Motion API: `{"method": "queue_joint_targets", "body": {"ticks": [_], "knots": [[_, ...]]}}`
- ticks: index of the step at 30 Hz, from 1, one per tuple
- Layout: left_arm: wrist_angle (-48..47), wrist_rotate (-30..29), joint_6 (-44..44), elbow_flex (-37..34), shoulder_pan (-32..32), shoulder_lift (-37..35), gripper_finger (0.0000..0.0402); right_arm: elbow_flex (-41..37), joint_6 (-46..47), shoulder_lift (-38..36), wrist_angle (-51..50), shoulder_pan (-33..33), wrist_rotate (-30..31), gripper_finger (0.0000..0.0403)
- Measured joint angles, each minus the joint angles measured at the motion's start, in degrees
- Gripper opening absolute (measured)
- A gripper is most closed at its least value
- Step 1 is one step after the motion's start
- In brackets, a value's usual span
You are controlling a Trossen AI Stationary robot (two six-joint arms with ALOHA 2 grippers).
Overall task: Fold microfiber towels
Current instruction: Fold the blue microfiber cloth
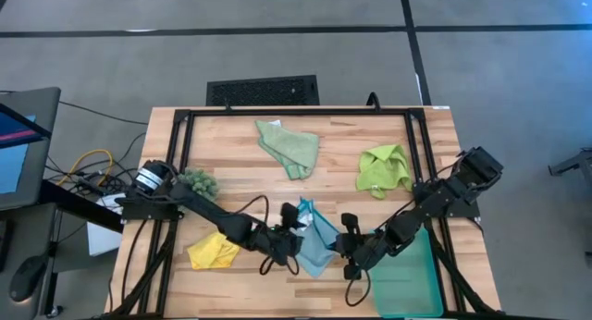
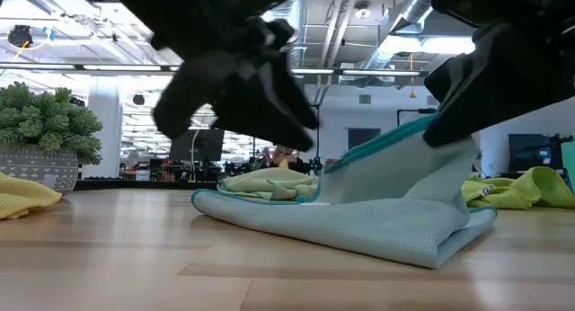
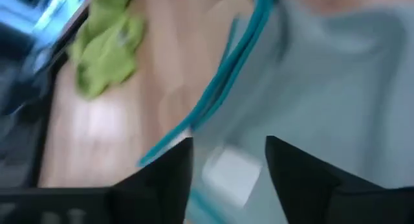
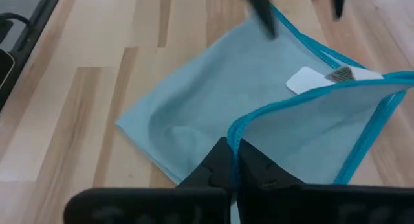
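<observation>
A light blue towel [image 1: 314, 239] with a teal hem lies near the table's front middle. My right gripper [image 4: 234, 153] is shut on its raised right edge. My left gripper [image 3: 229, 159] is open just above the towel's left part. Its fingers stand on either side of a white tag [image 4: 304, 79], and I see no touch. A yellow towel [image 1: 213, 251] lies crumpled at the front left. A pale sage towel [image 1: 289, 146] lies at the far middle and a lime green towel [image 1: 384, 169] at the far right. My right gripper pinches the light blue towel's teal-hemmed edge [image 4: 238, 128] between its two fingers, where the hem bends. The fingers slant down from the table's right side. The held edge [image 2: 440, 136] is lifted. The cloth slopes down from it to a fold [image 2: 467, 230] lying on the table.
A dark green spiky clump in a patterned pot [image 1: 199, 181] stands at the left, by the left arm. A teal tray [image 1: 412, 278] sits at the front right under the right arm. A black frame [image 1: 296, 112] runs round the far part of the table.
</observation>
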Motion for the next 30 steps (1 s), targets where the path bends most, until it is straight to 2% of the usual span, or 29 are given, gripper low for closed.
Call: {"method": "queue_joint_targets", "body": {"ticks": [4,7,9,15,21,24,30], "knots": [[9.0,1.9,8.2,-0.5,1.2,3.4,0.0222,0.0,0.0,0.0,-0.1,0.0,0.0,0.0031],[17.5,2.7,10.9,-0.4,1.5,5.3,0.0225,0.0,0.0,0.0,-0.2,0.0,0.0,0.0026],[20.9,5.5,12.8,0.0,1.7,6.4,0.0223,0.0,0.0,0.0,-0.4,0.0,0.0,0.0022],[21.0,10.8,16.4,0.6,2.5,6.9,0.0220,0.0,0.0,0.0,-0.4,-0.1,0.2,0.0023],[20.3,21.4,9.3,0.6,6.3,6.9,0.0220,0.0,0.0,0.0,-0.4,-0.1,0.2,0.0030],[20.3,22.4,6.1,0.6,7.3,6.9,0.0220,0.0,0.0,0.0,-0.4,-0.1,0.2,0.0025],[18.3,26.1,5.5,0.5,7.4,6.9,0.0219,0.0,-0.4,0.0,-0.4,-0.1,0.2,0.0023]]}}
